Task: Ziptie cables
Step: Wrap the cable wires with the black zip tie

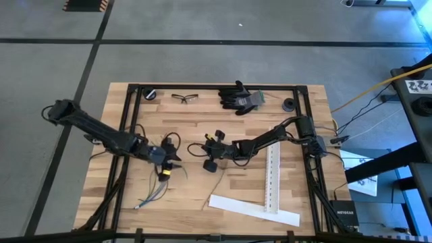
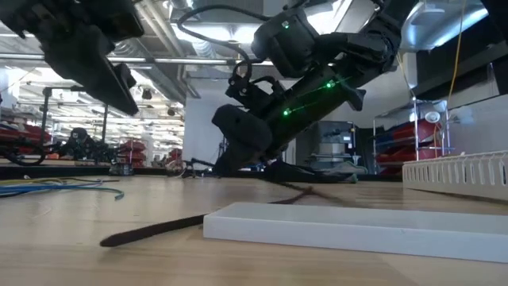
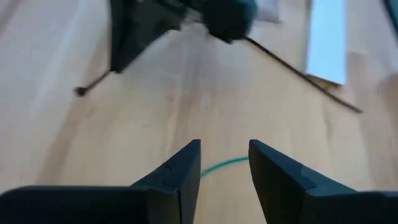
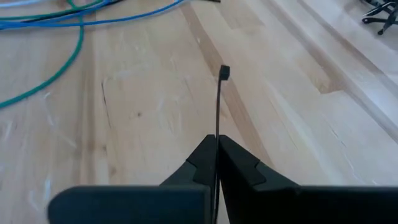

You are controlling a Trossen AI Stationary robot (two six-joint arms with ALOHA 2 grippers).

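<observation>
**Black ziptie pinched in the right gripper**

Black and stiff, a ziptie [image 4: 217,106] stands clamped between the fingers of the right gripper [image 4: 216,149], its square head just ahead of the fingertips, low over the wooden table [image 4: 155,112]. The cables [image 4: 74,25], blue and green, lie farther ahead of this gripper and to one side. The left gripper [image 3: 224,163] hangs nearby with its fingers parted, gripping nothing; a green cable [image 3: 225,164] lies on the table in the gap between them. Beyond it, a second ziptie [image 3: 298,70] lies beside a white strip [image 3: 326,37].
</observation>
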